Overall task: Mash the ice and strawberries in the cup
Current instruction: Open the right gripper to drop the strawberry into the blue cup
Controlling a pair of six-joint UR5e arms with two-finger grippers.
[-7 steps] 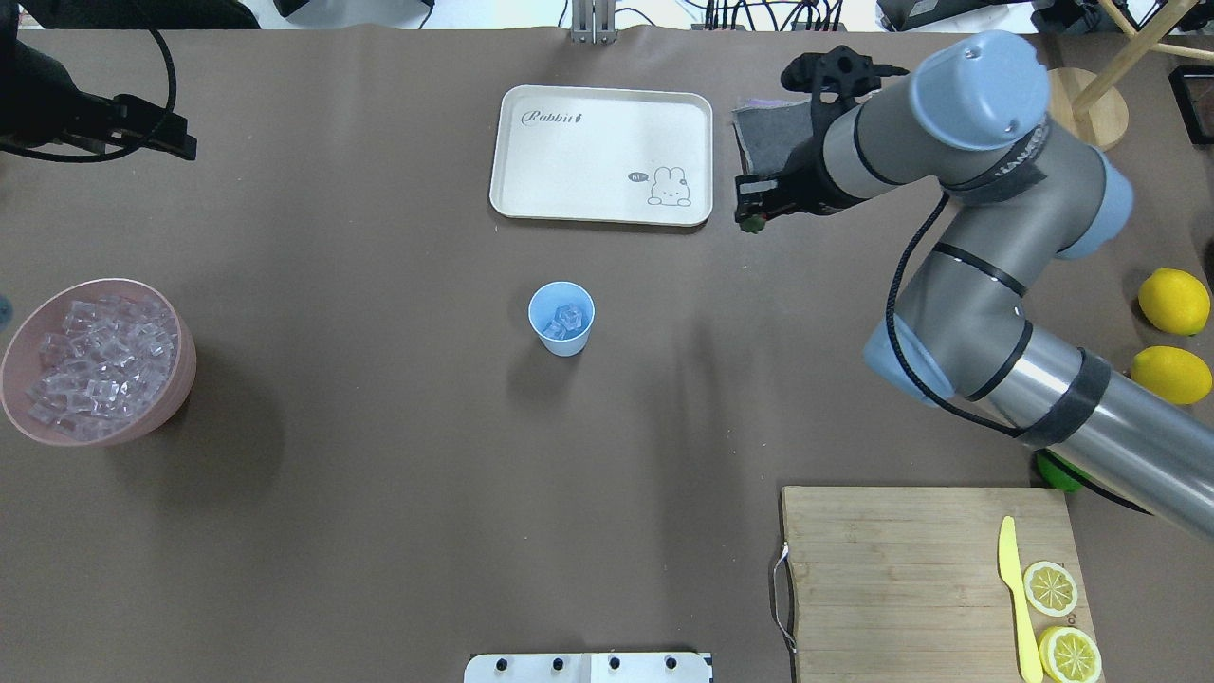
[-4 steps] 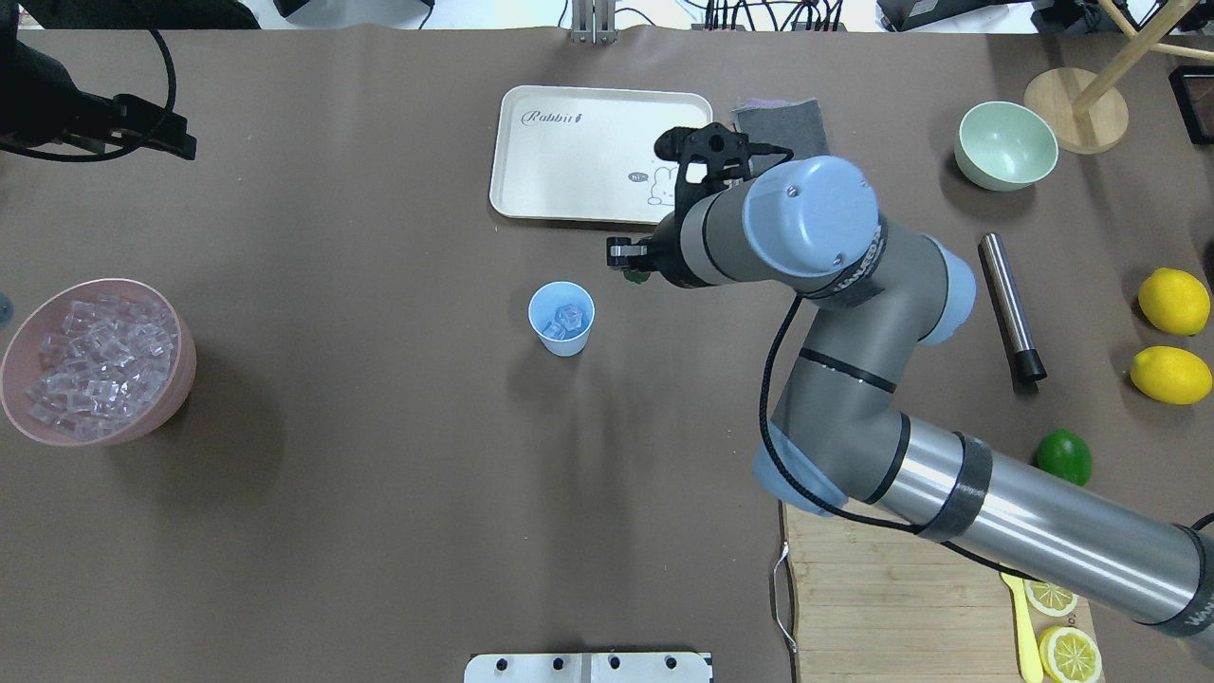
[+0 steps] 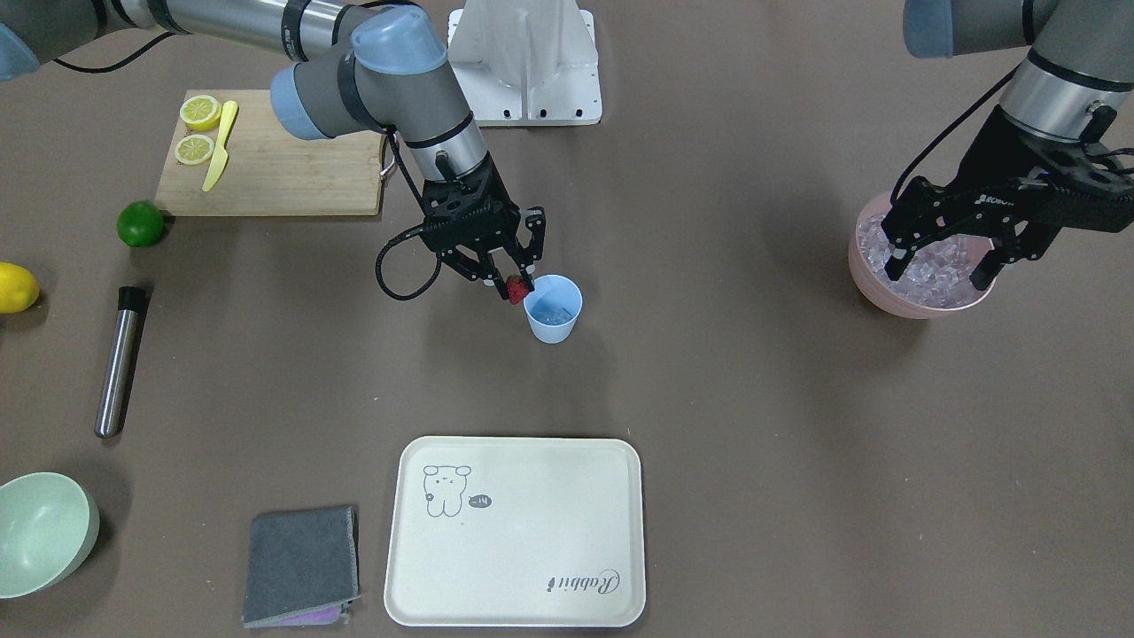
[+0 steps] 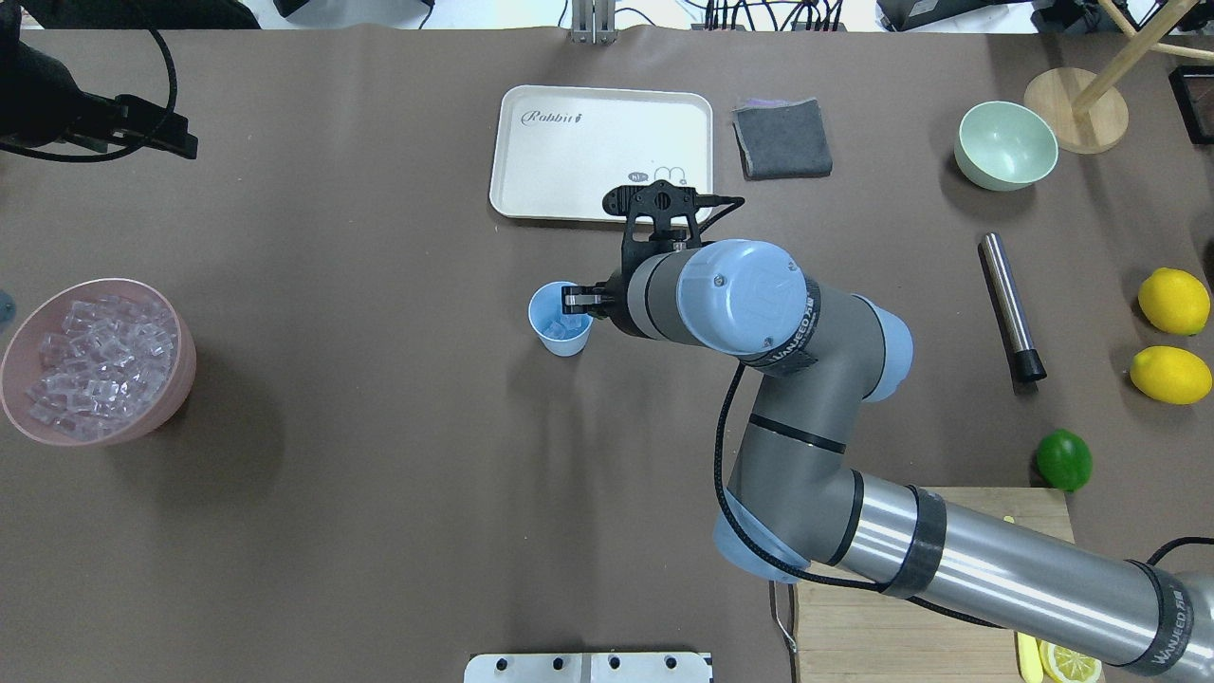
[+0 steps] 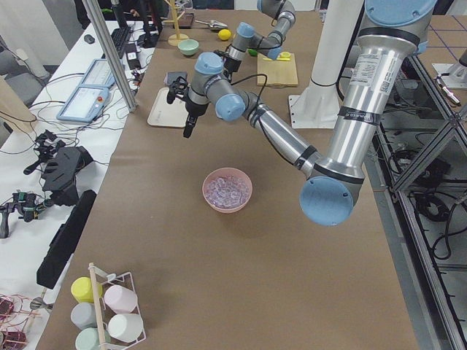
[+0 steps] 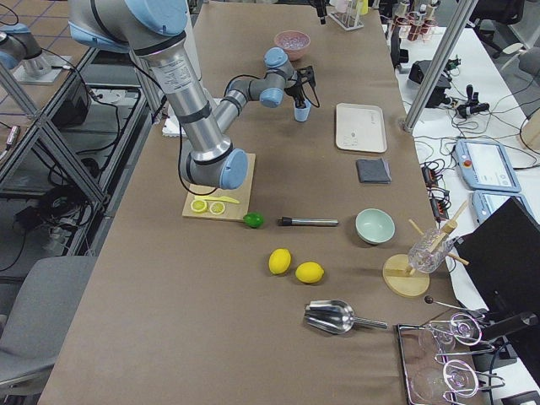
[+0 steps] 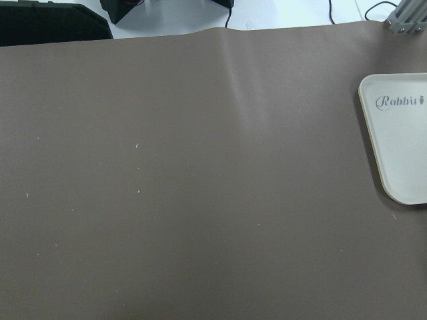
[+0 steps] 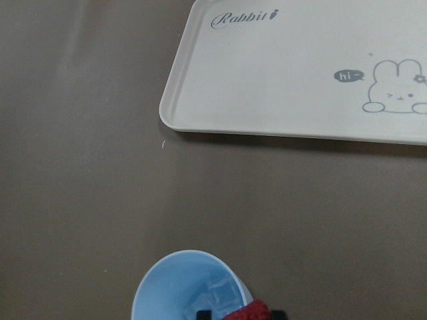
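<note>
On the counter (image 4: 379,474): one light-blue cup (image 3: 553,312); one red strawberry (image 3: 517,290); two bowls, namely one pink bowl (image 3: 895,304) and one pale green bowl (image 4: 1005,145); ice cubes (image 4: 90,356) heaped in the pink one, too many to count; one cream tray (image 4: 579,152); one grey cloth (image 4: 782,139); one steel cylinder (image 4: 1011,305); two whole lemons (image 4: 1173,301) (image 4: 1169,375); one lime (image 4: 1063,459); two lemon halves (image 3: 200,112) (image 3: 193,149); one yellow knife (image 3: 217,146); one wooden board (image 3: 292,168).

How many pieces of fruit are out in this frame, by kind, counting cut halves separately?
Whole lemons: 2
Lemon halves: 2
Lime: 1
Strawberry, held in the right pincer: 1
Total: 6
</note>
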